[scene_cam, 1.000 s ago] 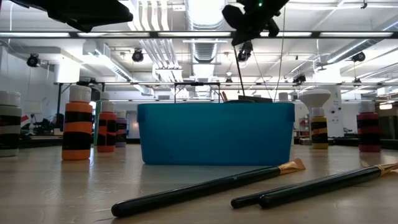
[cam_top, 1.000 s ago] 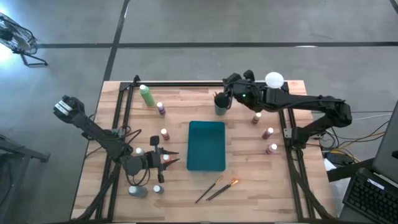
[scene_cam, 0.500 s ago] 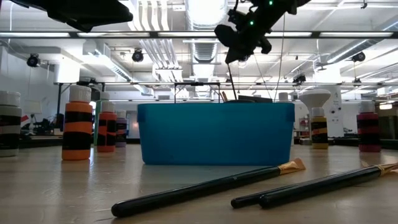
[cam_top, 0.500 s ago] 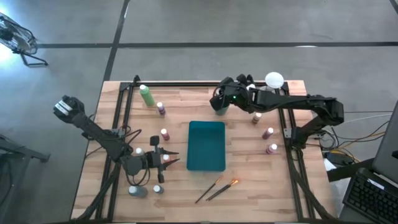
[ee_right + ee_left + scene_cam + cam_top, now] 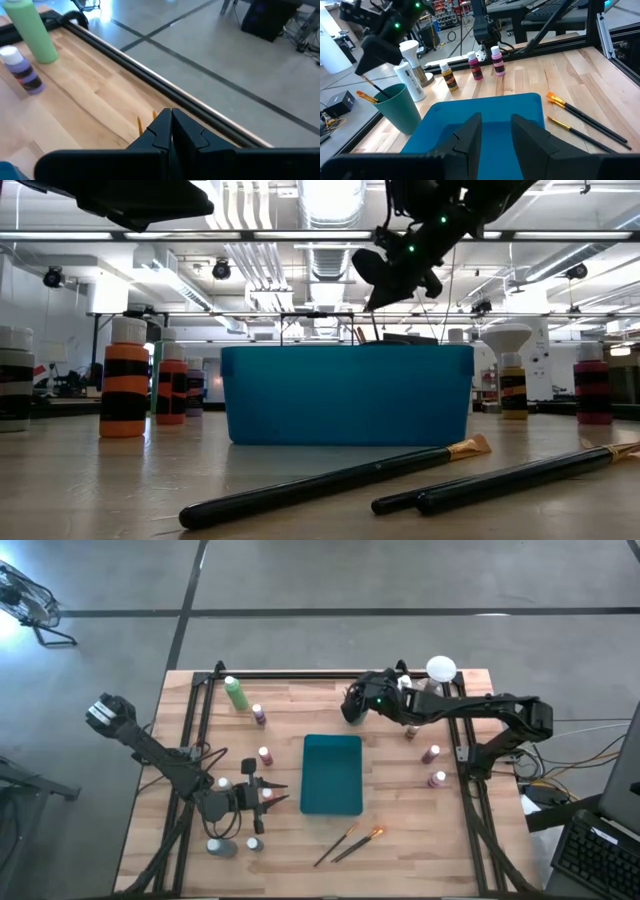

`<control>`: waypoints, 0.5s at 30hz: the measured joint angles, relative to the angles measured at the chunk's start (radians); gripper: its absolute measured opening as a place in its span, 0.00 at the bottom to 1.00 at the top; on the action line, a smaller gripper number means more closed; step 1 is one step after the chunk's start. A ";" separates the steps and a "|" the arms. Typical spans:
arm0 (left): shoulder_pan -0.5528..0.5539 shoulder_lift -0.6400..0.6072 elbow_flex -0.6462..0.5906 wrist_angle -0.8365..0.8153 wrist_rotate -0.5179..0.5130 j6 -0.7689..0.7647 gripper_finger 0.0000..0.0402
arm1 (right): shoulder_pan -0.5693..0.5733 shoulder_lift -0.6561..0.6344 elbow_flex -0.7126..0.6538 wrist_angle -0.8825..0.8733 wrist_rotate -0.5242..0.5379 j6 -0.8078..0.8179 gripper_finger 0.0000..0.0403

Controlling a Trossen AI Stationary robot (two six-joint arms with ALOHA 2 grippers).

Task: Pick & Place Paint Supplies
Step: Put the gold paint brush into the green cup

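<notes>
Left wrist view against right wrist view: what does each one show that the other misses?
Only the left wrist view shows the green cup with brushes standing in it, three small bottles, three loose brushes, and the right gripper above the cup. Only the right wrist view shows the light-green bottle and the purple bottle. Both show the wooden table and some of the teal tray.

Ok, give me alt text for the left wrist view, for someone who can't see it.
The right gripper hangs shut on a thin brush over a green cup, beyond the left gripper's fingers. A teal tray lies below; three brushes lie beside it, with small paint bottles behind.
</notes>
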 joint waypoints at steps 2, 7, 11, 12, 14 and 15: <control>0.000 0.000 0.000 0.000 0.000 0.001 0.27 | -0.001 0.002 -0.009 0.005 -0.001 0.001 0.02; 0.001 0.000 0.000 0.001 0.000 0.021 0.27 | -0.006 0.021 -0.022 0.035 -0.042 0.001 0.02; 0.001 0.000 0.000 0.001 0.000 0.022 0.27 | -0.007 0.041 -0.024 0.040 -0.043 0.003 0.02; 0.001 0.000 0.000 0.001 0.000 0.022 0.27 | -0.009 0.047 -0.024 0.040 -0.043 0.004 0.02; 0.001 0.000 0.000 0.001 0.000 0.022 0.27 | -0.011 0.059 -0.021 0.041 -0.043 0.003 0.02; 0.001 0.000 0.000 0.001 0.000 0.022 0.27 | -0.012 0.062 -0.021 0.041 -0.043 0.003 0.02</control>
